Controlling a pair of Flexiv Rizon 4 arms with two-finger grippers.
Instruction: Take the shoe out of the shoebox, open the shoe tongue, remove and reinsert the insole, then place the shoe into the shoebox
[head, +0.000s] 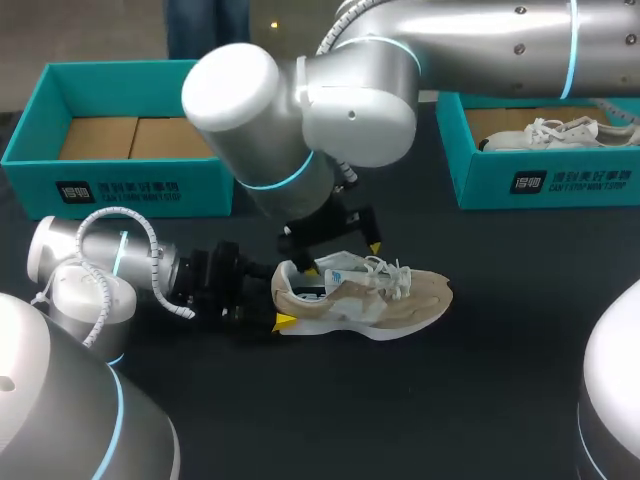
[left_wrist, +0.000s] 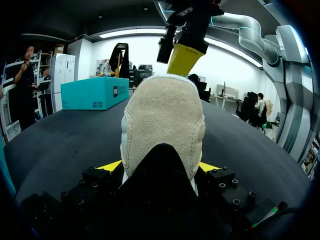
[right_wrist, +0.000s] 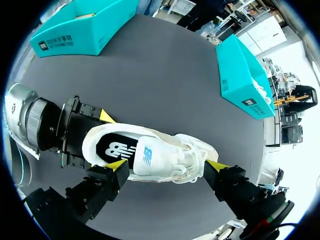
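**Shoe out on the desk, held by the heel**

The shoe (head: 365, 295) lies upright on its sole on the desk (head: 420, 400), outside both boxes, with its toe pointing toward the right arm's side. The left end effector (head: 280, 302) lies low behind the shoe's heel and is clamped on it. In the left wrist view its yellow tips press the heel from both sides (left_wrist: 160, 166). The right end effector (right_wrist: 167, 167) hangs just above the shoe with its fingers spread wide. One tip is over the heel collar and the other over the laces, and neither grips anything. The insole shows dark inside the shoe's opening.

Beyond the shoe, on the left arm's side, stands the empty box (head: 120, 185) with its bare cardboard floor showing. Beyond the shoe on the right arm's side stands a second box (head: 545, 180) with a white shoe (head: 560, 132) inside it. Both boxes are well apart from the shoe.
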